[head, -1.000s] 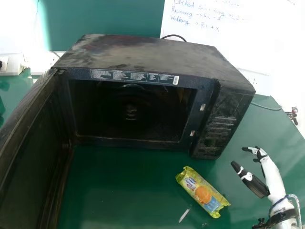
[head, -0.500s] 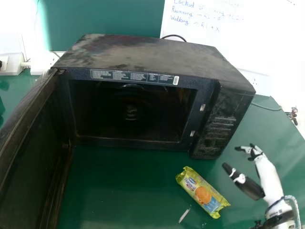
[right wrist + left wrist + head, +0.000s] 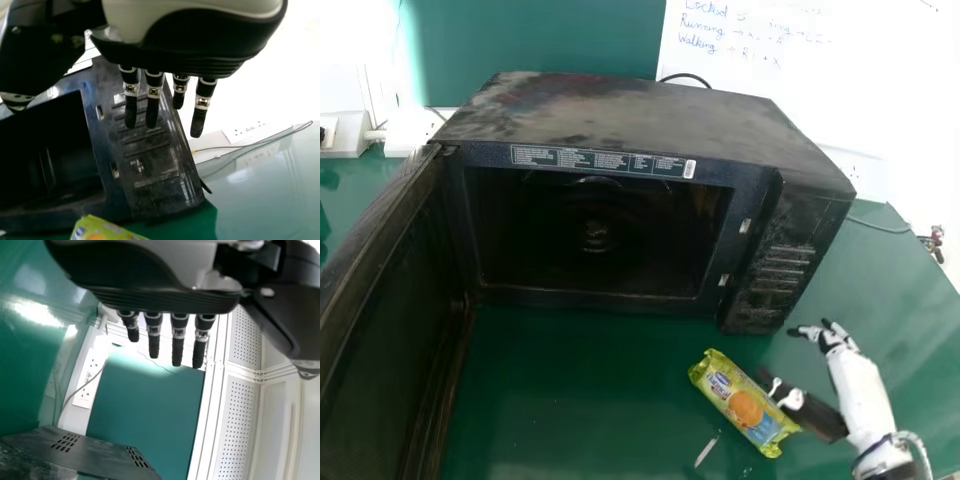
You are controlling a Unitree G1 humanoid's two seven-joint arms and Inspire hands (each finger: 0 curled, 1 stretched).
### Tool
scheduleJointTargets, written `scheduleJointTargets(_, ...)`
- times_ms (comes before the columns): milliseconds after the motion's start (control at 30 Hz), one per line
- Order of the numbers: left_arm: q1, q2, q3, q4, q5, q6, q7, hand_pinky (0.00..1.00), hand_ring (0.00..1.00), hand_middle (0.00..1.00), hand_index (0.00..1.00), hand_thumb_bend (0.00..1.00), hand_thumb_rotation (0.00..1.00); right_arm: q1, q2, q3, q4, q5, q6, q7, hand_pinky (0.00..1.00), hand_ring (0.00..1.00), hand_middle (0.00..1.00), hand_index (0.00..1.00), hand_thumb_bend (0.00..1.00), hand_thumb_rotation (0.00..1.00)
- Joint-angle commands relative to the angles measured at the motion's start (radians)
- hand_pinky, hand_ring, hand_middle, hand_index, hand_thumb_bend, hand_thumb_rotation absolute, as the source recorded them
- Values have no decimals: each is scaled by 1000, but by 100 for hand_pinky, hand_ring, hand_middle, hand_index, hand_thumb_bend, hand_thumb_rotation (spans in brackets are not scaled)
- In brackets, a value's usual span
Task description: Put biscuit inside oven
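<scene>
The biscuit packet (image 3: 745,402), yellow-green with an orange picture, lies on the green table in front of the oven's right part. My right hand (image 3: 855,390) is just right of it, open, its thumb beside the packet's right edge. In the right wrist view my right hand (image 3: 185,55) has its fingers straight, and the packet (image 3: 102,230) shows at the edge. The black oven (image 3: 650,125) stands with its door (image 3: 395,330) wide open at the left and its cavity dark. In the left wrist view my left hand (image 3: 165,295) is open and holds nothing.
A small white strip (image 3: 707,452) lies beside the packet. Behind the oven are a cable, a white sheet with handwriting (image 3: 760,60) and wall sockets (image 3: 345,133). The oven door stretches along the left side.
My right hand has moved left, closer to the packet, and its thumb has come near the packet's edge. The packet and the oven have not moved.
</scene>
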Motion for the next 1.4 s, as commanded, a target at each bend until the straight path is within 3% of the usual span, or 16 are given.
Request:
scheduleJointTargets(0, 13, -2, 3, -16, 3, -6, 3, 99, 94, 92, 88, 96, 97, 21, 14, 14, -30, -11, 3, 10, 80, 87, 87, 82, 100, 53)
scheduleJointTargets(533, 21, -5, 5, -23, -5, -9, -10, 100, 95, 92, 88, 96, 97, 86, 67, 86, -84, -85, -38, 13, 70, 83, 85, 80, 100, 53)
scheduleJointTargets(733, 26, -13, 2, -42, -2, -7, -1, 99, 95, 92, 88, 95, 98, 104, 77, 89, -125, -76, -16, 46, 73, 84, 86, 80, 100, 53)
scheduleJointTargets(1367, 52, -32, -4, -94, 13, -11, 24, 100, 94, 91, 88, 96, 98, 141, 67, 69, -135, -81, -51, 84, 77, 85, 86, 81, 100, 49)
